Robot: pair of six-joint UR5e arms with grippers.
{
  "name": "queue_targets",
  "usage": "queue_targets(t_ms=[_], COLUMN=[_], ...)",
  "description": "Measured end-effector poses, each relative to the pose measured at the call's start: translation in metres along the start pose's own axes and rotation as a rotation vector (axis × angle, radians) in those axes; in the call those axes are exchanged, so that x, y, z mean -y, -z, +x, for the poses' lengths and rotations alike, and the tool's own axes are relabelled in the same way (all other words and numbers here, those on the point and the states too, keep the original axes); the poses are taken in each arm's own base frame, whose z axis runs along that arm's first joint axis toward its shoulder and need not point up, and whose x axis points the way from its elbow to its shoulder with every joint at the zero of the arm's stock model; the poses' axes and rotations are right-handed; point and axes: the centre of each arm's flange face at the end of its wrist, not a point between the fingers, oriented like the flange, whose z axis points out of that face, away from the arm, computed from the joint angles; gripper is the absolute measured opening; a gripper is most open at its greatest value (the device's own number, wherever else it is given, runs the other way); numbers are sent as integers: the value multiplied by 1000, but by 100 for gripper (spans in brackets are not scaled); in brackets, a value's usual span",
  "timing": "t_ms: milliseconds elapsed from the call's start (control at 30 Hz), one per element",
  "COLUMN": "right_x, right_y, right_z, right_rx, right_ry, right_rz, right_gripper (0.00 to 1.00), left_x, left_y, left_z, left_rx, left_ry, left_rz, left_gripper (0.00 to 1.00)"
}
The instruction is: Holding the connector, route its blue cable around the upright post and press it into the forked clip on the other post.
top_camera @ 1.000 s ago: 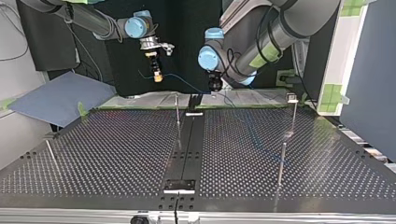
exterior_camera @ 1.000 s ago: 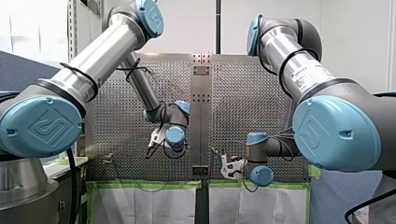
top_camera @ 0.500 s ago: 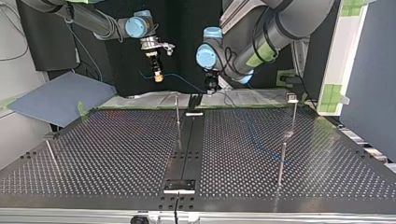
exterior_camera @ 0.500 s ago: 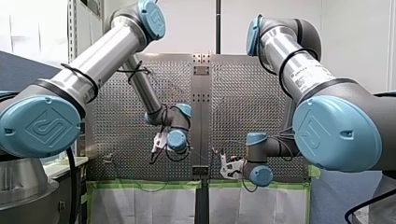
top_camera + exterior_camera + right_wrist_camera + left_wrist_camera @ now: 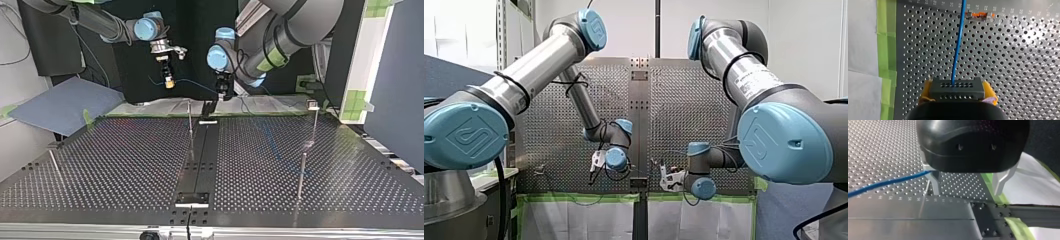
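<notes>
My right gripper [image 5: 957,85], with yellow pads, is shut on a dark grey connector block [image 5: 957,92]. The blue cable [image 5: 958,45] runs straight ahead from the block over the perforated plate. In the top view this gripper [image 5: 168,82] hangs above the table's far edge, and the cable [image 5: 197,86] sags away toward my left gripper [image 5: 222,94]. My left gripper [image 5: 966,192] is black with metal fingers [image 5: 934,182]. It stands open and holds nothing, and the cable [image 5: 885,183] passes just outside one finger. A thin upright post [image 5: 190,120] stands below both grippers.
A forked clip with orange parts [image 5: 979,15] lies ahead of my right gripper. Further posts [image 5: 315,122] [image 5: 301,172] stand at the top view's right and another [image 5: 55,162] at its left. A dark centre rail [image 5: 200,150] splits the table. Green tape [image 5: 885,37] borders the plate.
My left gripper has moved down and toward the middle, to the left in the top view, closer to the cable. My right arm and the connector have stayed put.
</notes>
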Motion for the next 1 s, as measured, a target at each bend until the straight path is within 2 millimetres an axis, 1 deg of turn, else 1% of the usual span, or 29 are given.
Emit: queue_targets(t_ms=[233, 500, 667, 1000], right_x=[-8, -10, -10, -10], right_y=[-1, -2, -2, -2], right_z=[0, 0, 0, 0], right_rx=[-1, -3, -4, -1], right_ry=[-2, 0, 3, 3], right_rz=[-17, -21, -22, -22], right_gripper=[0, 0, 0, 0], left_x=[17, 30, 33, 36], left_y=[-2, 1, 2, 7], left_z=[13, 11, 10, 11], left_rx=[-5, 49, 67, 67], left_ry=[-6, 55, 80, 74], left_rz=[-6, -24, -31, -52], left_gripper=[99, 99, 99, 99])
